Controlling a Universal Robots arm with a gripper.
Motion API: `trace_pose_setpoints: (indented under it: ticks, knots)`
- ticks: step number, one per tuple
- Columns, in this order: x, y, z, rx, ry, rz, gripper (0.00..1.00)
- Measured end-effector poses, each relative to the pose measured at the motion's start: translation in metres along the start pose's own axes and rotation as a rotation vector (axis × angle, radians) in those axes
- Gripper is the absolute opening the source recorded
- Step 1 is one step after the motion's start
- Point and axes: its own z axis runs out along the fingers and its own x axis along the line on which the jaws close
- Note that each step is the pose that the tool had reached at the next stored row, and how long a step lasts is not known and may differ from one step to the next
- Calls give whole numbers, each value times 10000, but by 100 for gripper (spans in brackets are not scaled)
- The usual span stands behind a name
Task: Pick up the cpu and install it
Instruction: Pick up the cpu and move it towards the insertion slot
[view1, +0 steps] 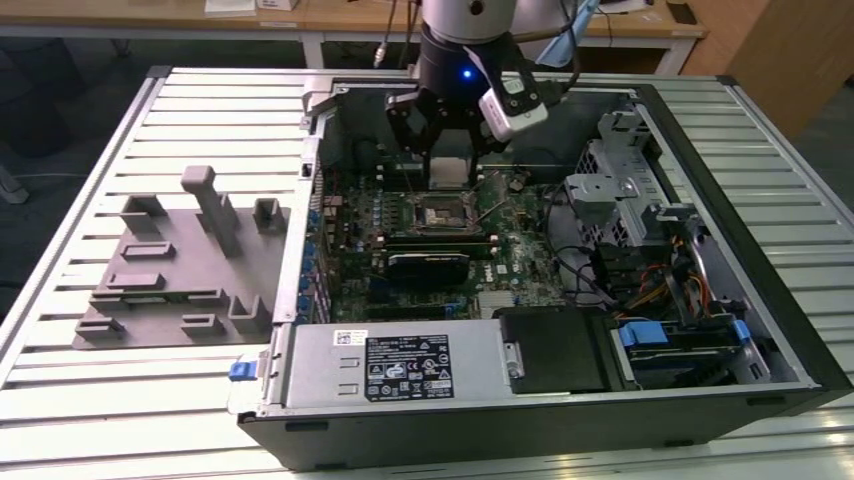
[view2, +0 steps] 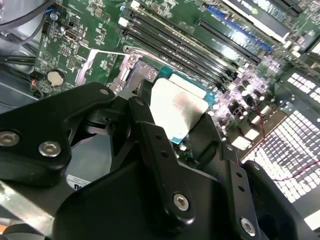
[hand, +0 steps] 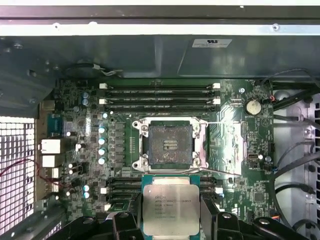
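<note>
While the claw (hand: 170, 214) clamps the cpu (hand: 170, 201) by its side edges, the open socket (hand: 170, 145) lies near.

Open case (view1: 534, 425) on slatted table (view1: 80, 400). Fixture block (view1: 174, 270) on table, at exterior view's left of case. Inside case: motherboard (view1: 514, 275) flat on floor, socket (view1: 443, 212) mid-board, power supply box (view1: 387, 365) along near edge, drive cage (view1: 614, 190) at exterior view's right. Gripper (view1: 451, 165) over board, cpu (view1: 451, 174) between its fingers, up above socket, not in it. Memory slots (hand: 160, 95) either side of socket in first wrist view.
</note>
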Motion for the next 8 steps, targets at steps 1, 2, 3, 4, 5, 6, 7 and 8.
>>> trace_pose_setpoints:
  ticks: [1, 2, 3, 4, 5, 6, 7, 8]
  knots:
    - [-3, 13, 10, 1, 1, 0, 54]
    - [-4, 29, 21, 3, 2, 0, 54]
    - [-5, 47, 31, 5, 2, 0, 54]
    - [-5, 64, 40, 8, 3, 0, 54]
    - [-5, 84, 52, 9, 3, 0, 54]
    - [-5, 105, 62, 9, 2, 1, 54]
    - [-4, 124, 73, 11, 2, 0, 54]
    - [-3, 142, 84, 12, 2, 0, 54]
